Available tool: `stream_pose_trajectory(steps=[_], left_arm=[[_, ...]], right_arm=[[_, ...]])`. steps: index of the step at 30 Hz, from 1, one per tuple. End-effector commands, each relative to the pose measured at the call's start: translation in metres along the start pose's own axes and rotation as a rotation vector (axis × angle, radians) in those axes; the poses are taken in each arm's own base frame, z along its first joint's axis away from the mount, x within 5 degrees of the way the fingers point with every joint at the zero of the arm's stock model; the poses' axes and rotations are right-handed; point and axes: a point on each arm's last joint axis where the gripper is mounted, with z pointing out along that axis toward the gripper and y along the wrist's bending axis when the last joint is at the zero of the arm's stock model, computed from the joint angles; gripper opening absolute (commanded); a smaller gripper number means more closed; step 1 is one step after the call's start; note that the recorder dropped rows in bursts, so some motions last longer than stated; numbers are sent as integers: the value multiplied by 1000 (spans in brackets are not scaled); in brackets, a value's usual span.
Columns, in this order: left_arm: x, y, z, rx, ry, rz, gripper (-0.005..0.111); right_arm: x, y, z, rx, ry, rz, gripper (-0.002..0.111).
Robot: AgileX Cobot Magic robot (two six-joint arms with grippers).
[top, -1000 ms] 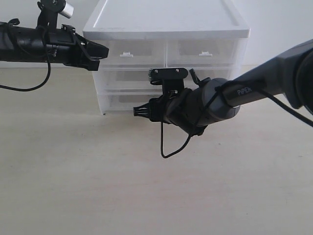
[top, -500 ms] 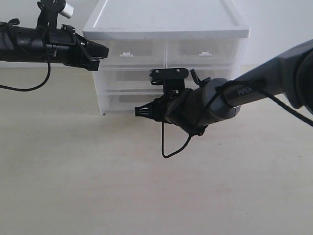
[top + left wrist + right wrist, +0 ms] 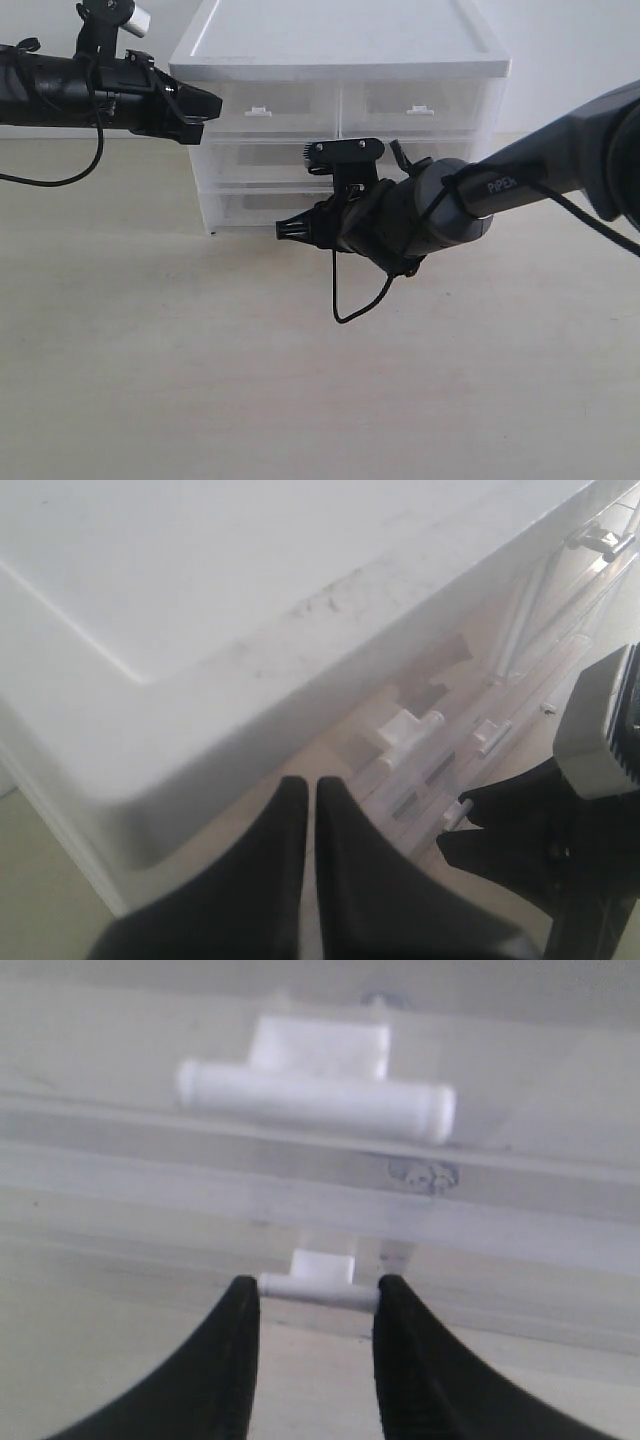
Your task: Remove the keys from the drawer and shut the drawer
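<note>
Black fingers of the right gripper were clamped on the two ends of the tab handle, at the lowest tier of the cabinet. Recommended: hold that grip and pull level, straight out from the cabinet front, since a skewed pull would likely jam the drawer. Its long axis ran across the cabinet's width, front facing outward. The keys were not visible — presumably inside. Beside the cabinet's top corner, the left gripper hung with jaws together, empty.
</note>
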Motion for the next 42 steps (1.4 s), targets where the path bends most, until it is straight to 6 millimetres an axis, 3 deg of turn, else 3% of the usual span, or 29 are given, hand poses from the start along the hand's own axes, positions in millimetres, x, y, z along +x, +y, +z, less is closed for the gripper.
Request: stream_pose_trajectory(steps=[1, 19, 29, 33, 35, 37, 39, 42], left_arm=[[-2, 11, 0, -74, -11, -56, 4], [-2, 11, 0, -74, -11, -56, 4], [-2, 11, 0, -74, -11, -56, 4], [-2, 11, 0, -74, -11, -56, 4], [-2, 11, 0, -74, -11, -56, 4], [-2, 11, 0, -74, -11, -56, 4], [-2, 11, 0, -74, -11, -56, 4], [-2, 11, 0, -74, -11, -56, 4]], right_arm=[[-20, 2, -6, -12, -74, -70, 0], [-4, 23, -19, 112, -13, -155, 0], [5, 43, -37, 162, 16, -219, 0], [8, 40, -55, 160, 52, -256, 0], [23, 38, -71, 166, 100, -321, 0], [27, 25, -101, 274, 77, -397, 0], [27, 12, -124, 314, 74, -524, 0], [31, -1, -142, 264, 87, -820, 0]])
